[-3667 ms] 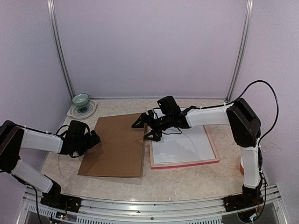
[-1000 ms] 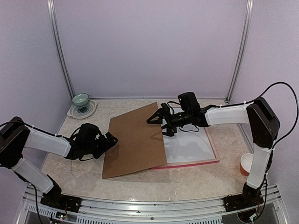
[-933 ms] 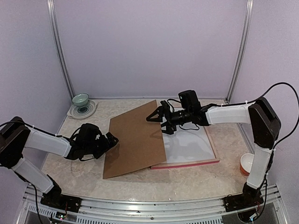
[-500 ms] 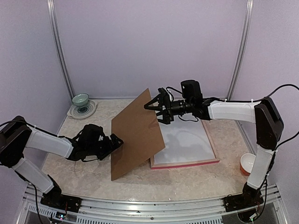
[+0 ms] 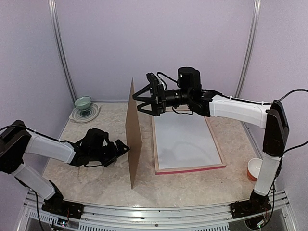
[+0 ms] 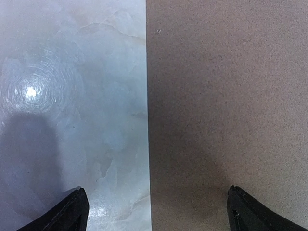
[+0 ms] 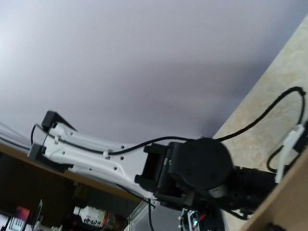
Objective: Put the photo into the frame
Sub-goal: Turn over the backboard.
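The frame [image 5: 190, 169] lies flat right of centre, with pale rails and a pink near edge. A white sheet [image 5: 185, 139] fills it. The photo's red sunset side shows nowhere. A brown backing board [image 5: 133, 139] stands almost upright on its edge, left of the frame. My right gripper [image 5: 143, 101] is open, its fingers spread beside the board's upper part. My left gripper [image 5: 123, 149] is open, low against the board's left face. In the left wrist view the backing board [image 6: 226, 106] fills the right half ahead of my open left gripper [image 6: 156, 211].
A green bowl [image 5: 83, 102] sits on a patterned plate [image 5: 86, 114] at the back left. An orange and white cup [image 5: 253, 169] stands at the right edge. The right wrist view shows the left arm [image 7: 197, 168] and the wall.
The backing board has tipped up from lying flat to standing on edge, uncovering the frame's left rail. My right gripper rose with it. My left gripper crept right.
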Action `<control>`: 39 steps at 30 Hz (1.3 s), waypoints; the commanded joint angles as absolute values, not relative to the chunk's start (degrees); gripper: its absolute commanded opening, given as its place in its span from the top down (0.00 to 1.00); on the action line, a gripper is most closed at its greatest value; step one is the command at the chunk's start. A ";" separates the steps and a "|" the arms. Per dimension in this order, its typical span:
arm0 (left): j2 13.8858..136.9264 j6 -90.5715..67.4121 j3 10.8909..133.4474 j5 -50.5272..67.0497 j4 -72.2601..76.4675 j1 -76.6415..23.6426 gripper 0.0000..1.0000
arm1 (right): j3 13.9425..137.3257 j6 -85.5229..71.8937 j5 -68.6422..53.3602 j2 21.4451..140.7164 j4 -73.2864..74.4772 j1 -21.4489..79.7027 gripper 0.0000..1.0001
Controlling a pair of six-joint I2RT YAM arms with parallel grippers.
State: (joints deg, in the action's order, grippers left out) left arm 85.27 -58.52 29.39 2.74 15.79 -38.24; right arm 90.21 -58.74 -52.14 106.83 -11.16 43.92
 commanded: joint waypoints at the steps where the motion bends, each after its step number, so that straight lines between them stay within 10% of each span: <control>1: 85.93 -57.45 28.77 3.58 14.72 -38.67 0.01 | 91.51 -58.06 -54.01 109.37 -12.26 45.57 0.01; 39: 52.65 -53.76 39.44 -1.34 3.58 -34.90 0.01 | 94.22 -63.85 -55.85 118.24 -21.36 51.54 0.01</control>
State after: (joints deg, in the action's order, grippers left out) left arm 54.43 -53.78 37.41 -0.47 5.43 -35.33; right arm 93.80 -62.28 -54.52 116.97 -17.17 50.76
